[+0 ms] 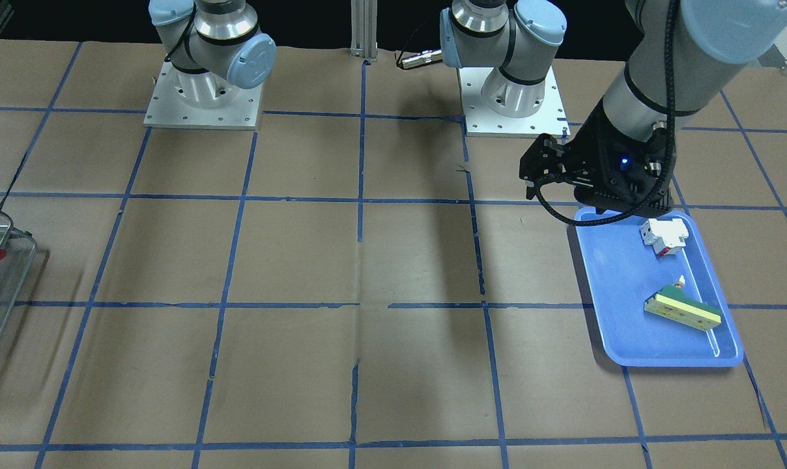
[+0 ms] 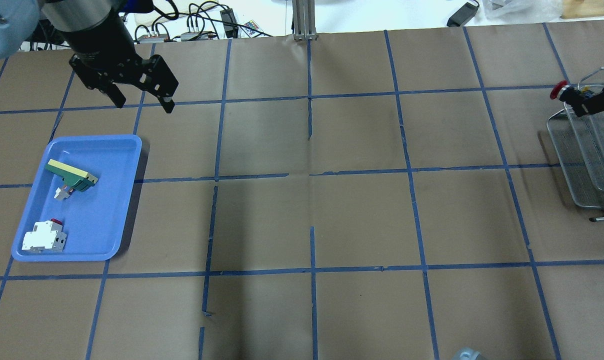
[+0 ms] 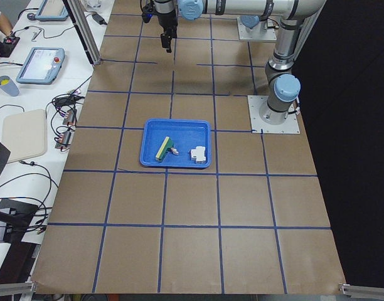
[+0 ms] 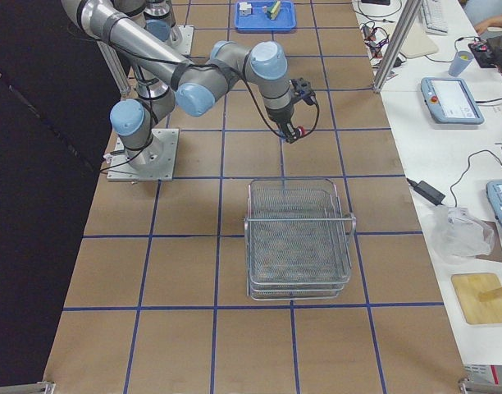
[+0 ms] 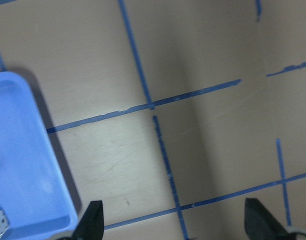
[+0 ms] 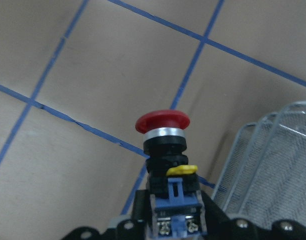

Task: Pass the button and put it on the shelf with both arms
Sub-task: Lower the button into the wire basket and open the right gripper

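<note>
The button (image 6: 163, 145), with its red cap, black body, yellow ring and blue-grey base, is held in my right gripper (image 2: 589, 102), which is shut on its base. It hangs in the air just beside the wire-mesh shelf (image 2: 582, 165), red cap (image 2: 561, 91) pointing away from it. The shelf also shows in the exterior right view (image 4: 298, 238), with the button (image 4: 299, 131) beyond its far end. My left gripper (image 2: 143, 106) is open and empty, high above the table past the blue tray.
A blue plastic tray (image 2: 122, 200) lies at the left. It holds a white block with a red part (image 2: 43, 236) and a yellow-green flat block (image 2: 72, 175). The table is brown paper with blue tape lines.
</note>
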### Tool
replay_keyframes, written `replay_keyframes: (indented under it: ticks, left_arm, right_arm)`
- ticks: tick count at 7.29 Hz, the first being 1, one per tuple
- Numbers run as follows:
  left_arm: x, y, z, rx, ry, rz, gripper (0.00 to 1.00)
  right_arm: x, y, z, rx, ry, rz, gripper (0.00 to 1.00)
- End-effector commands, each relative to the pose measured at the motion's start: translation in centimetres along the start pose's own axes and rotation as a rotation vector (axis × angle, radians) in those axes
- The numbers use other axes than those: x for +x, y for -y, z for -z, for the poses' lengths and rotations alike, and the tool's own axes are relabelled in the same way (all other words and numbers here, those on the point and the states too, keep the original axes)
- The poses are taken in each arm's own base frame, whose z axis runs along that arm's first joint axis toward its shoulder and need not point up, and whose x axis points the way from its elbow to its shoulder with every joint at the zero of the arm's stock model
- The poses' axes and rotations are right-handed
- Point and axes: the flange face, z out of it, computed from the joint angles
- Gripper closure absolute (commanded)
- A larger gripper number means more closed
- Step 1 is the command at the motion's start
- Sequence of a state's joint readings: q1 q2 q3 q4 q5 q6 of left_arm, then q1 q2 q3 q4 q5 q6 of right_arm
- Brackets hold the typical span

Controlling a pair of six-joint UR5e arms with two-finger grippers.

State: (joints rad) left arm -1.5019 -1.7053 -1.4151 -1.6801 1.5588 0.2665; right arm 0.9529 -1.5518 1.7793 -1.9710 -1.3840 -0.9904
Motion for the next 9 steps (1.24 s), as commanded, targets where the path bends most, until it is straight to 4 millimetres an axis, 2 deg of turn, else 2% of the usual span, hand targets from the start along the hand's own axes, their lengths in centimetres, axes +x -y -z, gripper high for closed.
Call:
replay_keyframes:
  ticks: [1, 2, 4, 5, 6, 7, 8, 9]
  left_arm:
    - [-0.4, -1.4, -0.5, -0.014, 0.020, 0.012, 0.00]
    - [-1.0, -2.0, -0.7, -0.017, 0.098, 0.009, 0.00]
    - [-0.9, -2.1, -1.6, -0.001, 0.113, 0.024, 0.00]
    - [-1.0, -1.9, -1.6, 0.018, 0.118, 0.022, 0.00]
    - [-1.0, -1.7, -1.7, 0.023, 0.118, 0.023, 0.00]
    - [-1.0, -1.6, -1.6, 0.025, 0.118, 0.023, 0.00]
    - [-0.7, -1.4, -1.7, 0.039, 0.082, 0.054, 0.00]
    - [-0.4, -0.8, -2.0, 0.051, 0.034, 0.185, 0.00]
  right_arm:
    - [4.6, -2.2, -2.1, -0.046, -0.061, -0.155, 1.00]
    - [6.3, -2.4, -2.9, -0.075, -0.147, -0.191, 1.00]
    - [7.1, -2.4, -3.7, -0.079, -0.183, -0.216, 1.00]
    - [7.2, -2.3, -3.7, -0.072, -0.185, -0.265, 0.91]
    - [7.4, -2.3, -4.5, -0.077, -0.175, -0.294, 0.78]
    - [7.7, -2.4, -5.3, -0.083, -0.165, -0.303, 0.45]
    - [7.8, -2.4, -5.7, -0.087, -0.158, -0.319, 0.23]
    - [7.7, -2.5, -5.9, -0.092, -0.156, -0.320, 0.09]
